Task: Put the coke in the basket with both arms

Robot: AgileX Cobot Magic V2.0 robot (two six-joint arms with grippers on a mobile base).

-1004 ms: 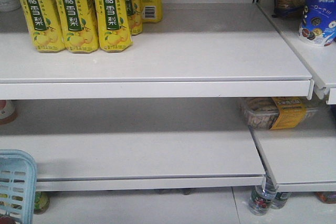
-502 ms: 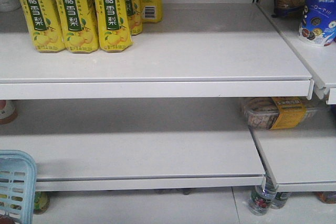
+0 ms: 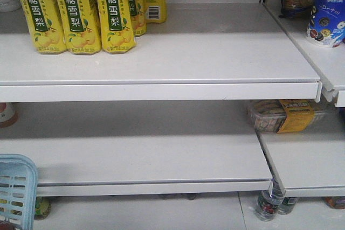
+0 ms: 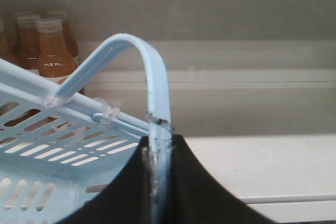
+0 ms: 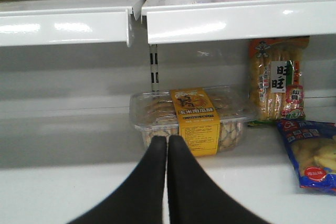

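The light blue basket (image 3: pixel 15 187) shows its corner at the bottom left of the front view. In the left wrist view the basket (image 4: pixel 58 150) hangs tilted, and its thin loop handle (image 4: pixel 152 82) runs down between the black fingers of my left gripper (image 4: pixel 160 145), which is shut on it. My right gripper (image 5: pixel 167 142) is shut with nothing in it, its tips pointing over the lower shelf toward a clear biscuit box (image 5: pixel 191 116). The coke is out of view in every frame.
Yellow drink cartons (image 3: pixel 75 12) stand on the upper shelf (image 3: pixel 178 52). The biscuit box (image 3: pixel 283 115) lies on the lower shelf at right. Orange drink bottles (image 4: pixel 44 45) stand behind the basket. Snack bags (image 5: pixel 275 80) and a blue packet (image 5: pixel 312 153) lie right of the box. Bottles (image 3: pixel 268 203) stand below.
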